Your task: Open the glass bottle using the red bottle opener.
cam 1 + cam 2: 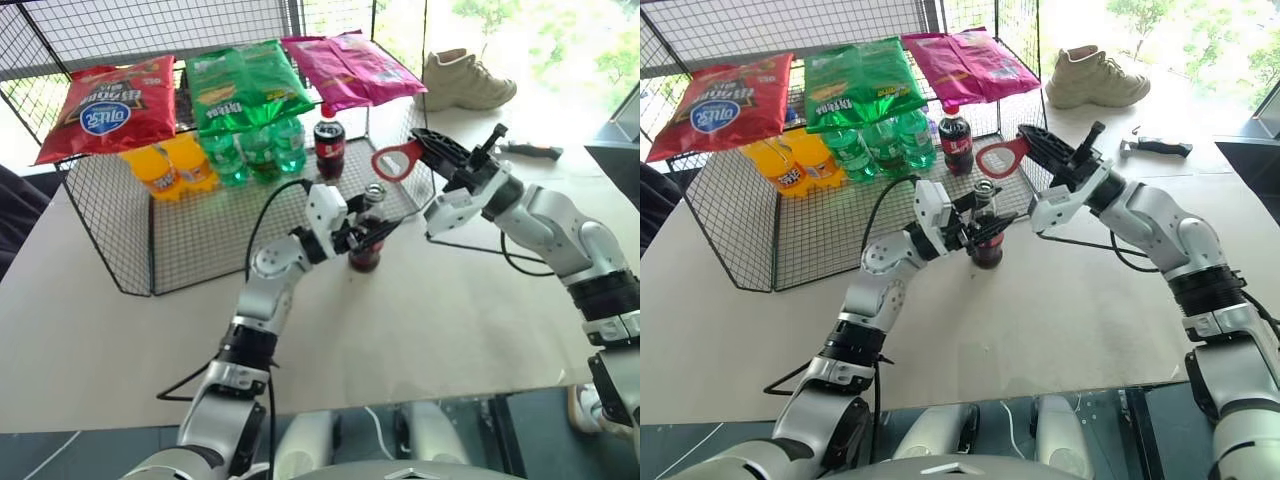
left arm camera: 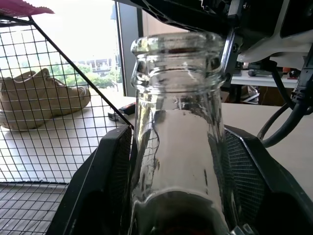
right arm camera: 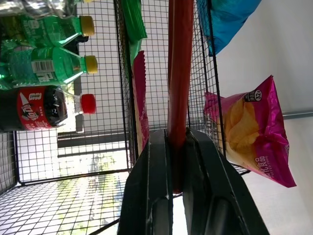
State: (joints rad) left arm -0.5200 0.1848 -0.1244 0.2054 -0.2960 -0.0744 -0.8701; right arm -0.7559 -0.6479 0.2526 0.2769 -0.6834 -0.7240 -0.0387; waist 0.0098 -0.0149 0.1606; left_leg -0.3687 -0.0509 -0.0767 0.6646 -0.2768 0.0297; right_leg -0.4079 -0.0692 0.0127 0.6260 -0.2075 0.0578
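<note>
The glass bottle [image 1: 366,258] stands upright on the pale table, just in front of the wire rack. My left gripper [image 1: 365,232] is shut on its neck, and black fingers [image 2: 105,186] flank the clear glass [image 2: 178,122]. The bottle's glass lip is bare in the left wrist view. My right gripper [image 1: 425,150] is shut on the handle of the red bottle opener [image 1: 397,160]. The opener hangs in the air above and slightly right of the bottle's mouth, apart from it, ring head toward the rack. The right wrist view has the red opener [image 3: 180,73] edge-on between my fingers [image 3: 151,186].
A wire rack [image 1: 200,230] behind the bottle carries red, green and pink snack bags on top and plastic drink bottles underneath, including a plastic cola bottle [image 1: 329,140]. A beige shoe [image 1: 465,78] and a black-handled tool [image 1: 530,151] lie at the far right.
</note>
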